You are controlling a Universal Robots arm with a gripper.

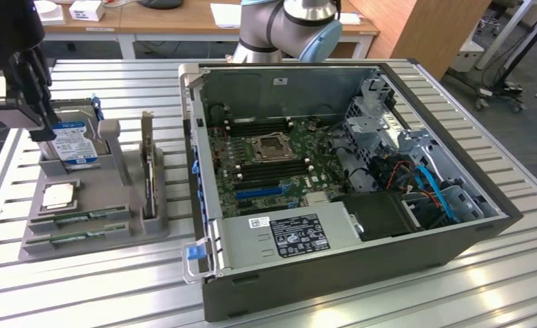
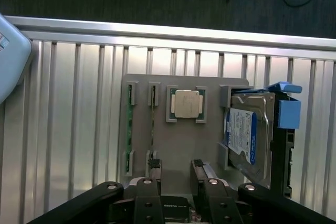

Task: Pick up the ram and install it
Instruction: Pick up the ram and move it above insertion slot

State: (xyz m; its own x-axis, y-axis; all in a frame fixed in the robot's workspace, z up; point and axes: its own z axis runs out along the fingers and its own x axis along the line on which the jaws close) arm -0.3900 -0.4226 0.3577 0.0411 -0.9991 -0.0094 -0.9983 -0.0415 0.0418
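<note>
Your grey plastic tray [image 2: 178, 145] holds two thin green ram sticks [image 2: 129, 129] in edge slots, a silver processor chip [image 2: 187, 103] and a blue-labelled hard drive [image 2: 242, 137]. The black gripper [image 2: 176, 170] hangs above, fingers apart, holding nothing.

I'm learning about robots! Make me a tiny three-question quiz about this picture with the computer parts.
1. True or false: the tool is gripping one of the thin green ram sticks.
2. On the grey plastic holder tray, what sits between the ram sticks and the silver hard drive with a blue-white label?
A) a square silver processor chip
B) a fan
C) a screwdriver
3. How many ram sticks lie in the tray?

Key: 1 false; 2 A; 3 two.
</note>
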